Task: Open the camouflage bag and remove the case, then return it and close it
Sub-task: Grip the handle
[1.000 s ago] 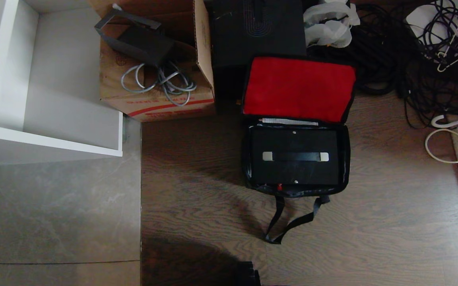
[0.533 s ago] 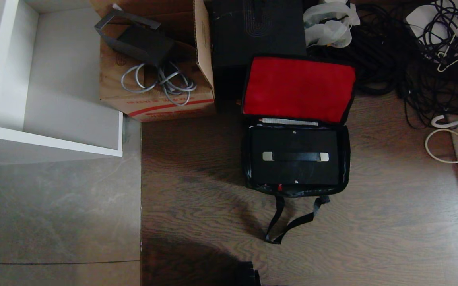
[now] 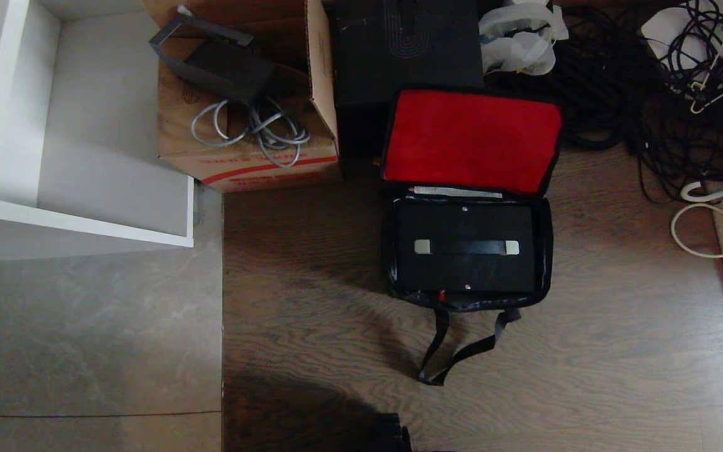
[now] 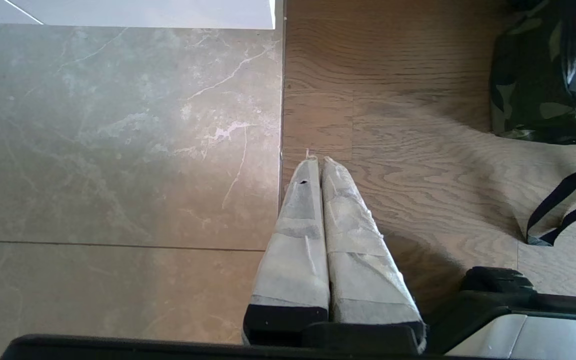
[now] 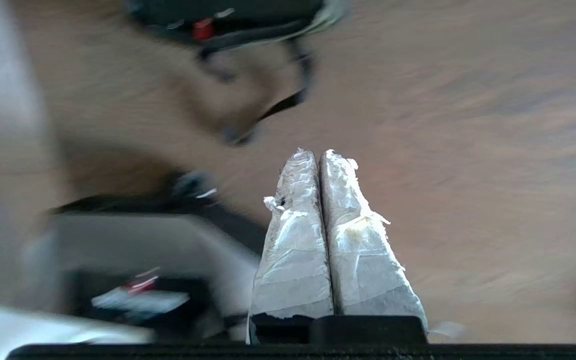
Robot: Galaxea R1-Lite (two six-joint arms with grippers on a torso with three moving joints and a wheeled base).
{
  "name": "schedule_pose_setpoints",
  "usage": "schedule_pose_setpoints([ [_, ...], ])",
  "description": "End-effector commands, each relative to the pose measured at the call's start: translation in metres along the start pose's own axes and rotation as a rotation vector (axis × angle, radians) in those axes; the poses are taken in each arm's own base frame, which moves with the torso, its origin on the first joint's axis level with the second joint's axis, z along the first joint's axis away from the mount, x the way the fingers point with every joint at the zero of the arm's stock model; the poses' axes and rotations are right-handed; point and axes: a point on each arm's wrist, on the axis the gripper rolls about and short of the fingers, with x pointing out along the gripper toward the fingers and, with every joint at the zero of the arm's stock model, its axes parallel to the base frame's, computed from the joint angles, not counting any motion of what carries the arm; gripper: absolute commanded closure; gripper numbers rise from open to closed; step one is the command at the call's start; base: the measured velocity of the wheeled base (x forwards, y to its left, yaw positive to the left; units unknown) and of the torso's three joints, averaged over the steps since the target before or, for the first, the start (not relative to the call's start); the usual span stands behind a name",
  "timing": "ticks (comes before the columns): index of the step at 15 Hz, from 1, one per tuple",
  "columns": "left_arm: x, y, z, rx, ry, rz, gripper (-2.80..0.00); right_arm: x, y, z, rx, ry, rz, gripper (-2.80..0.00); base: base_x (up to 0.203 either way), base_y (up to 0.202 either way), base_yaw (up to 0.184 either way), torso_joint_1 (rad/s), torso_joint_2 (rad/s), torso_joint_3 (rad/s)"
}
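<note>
Nothing in the head view has shifted since the earlier pictures: bag, case and clutter lie exactly where they did, and neither arm shows there. Only the right wrist view hints at movement, its floor and bag smeared by blur.

Both pairs of jaws are clenched on nothing. The right gripper (image 5: pixel 314 152) has its two tape-wrapped fingers (image 5: pixel 295 240) pressed flat together, hanging above bare wooden floor (image 3: pixel 587 351), with the near edge of the bag and its strap beyond the fingertips. The left gripper (image 4: pixel 316 160) is likewise squeezed tight and empty, its tips over the seam where the grey tiles (image 4: pixel 118 150) meet the wood; a corner of the bag shows off to one side of it, well apart.

The camouflage bag (image 3: pixel 390 263) sits open on the wooden floor, its lid thrown back so the red lining (image 3: pixel 471 139) faces up, leaning toward the tall black box (image 3: pixel 408 56) behind it. The case (image 3: pixel 465 270) rests inside the bag, filling the compartment, with its black handle (image 3: pixel 465 247) and silver end brackets on top. A small red knob (image 3: pixel 441 294) shows at the near edge. The black strap (image 3: pixel 455 358) trails out over the floor toward the robot.

Left of the bag stands a cardboard box (image 3: pixel 255 163) holding a dark bracket and grey cables, and beside that a white shelf unit (image 3: pixel 85 188). A tangle of black cables (image 3: pixel 650 125) lies to the right.
</note>
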Motion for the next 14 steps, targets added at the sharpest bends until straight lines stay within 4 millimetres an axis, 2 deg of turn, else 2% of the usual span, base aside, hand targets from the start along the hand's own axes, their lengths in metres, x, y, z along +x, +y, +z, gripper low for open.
schedule_pose_setpoints([
  [1,0.001,0.0,-0.003,-0.001,0.01,0.001,0.0,0.04,0.001,0.05,0.085,0.211,0.079,0.0,0.0,0.0,0.0,0.0,0.0,0.0],
  [4,0.001,0.0,-0.003,-0.001,0.01,0.001,0.0,0.087,-0.001,0.073,0.151,0.344,0.163,0.0,0.0,0.0,0.0,0.0,0.0,0.0],
  [7,0.001,0.0,-0.003,-0.001,0.01,0.001,0.0,0.148,-0.007,0.084,0.15,0.373,0.184,0.0,0.0,0.0,0.0,0.0,0.0,0.0],
  [10,0.001,0.0,-0.003,-0.001,0.01,0.001,0.0,0.204,-0.001,0.078,-0.005,0.428,0.227,0.0,0.0,0.0,0.0,0.0,0.0,0.0],
  [12,0.001,0.0,-0.003,-0.001,0.01,0.0,0.0,0.233,0.002,0.073,-0.148,0.42,0.266,0.0,0.0,0.0,0.0,0.0,0.0,0.0],
  [14,0.001,0.0,-0.003,-0.001,0.01,0.0,0.0,0.258,0.011,0.067,-0.212,0.407,0.305,0.0,0.0,0.0,0.0,0.0,0.0,0.0],
])
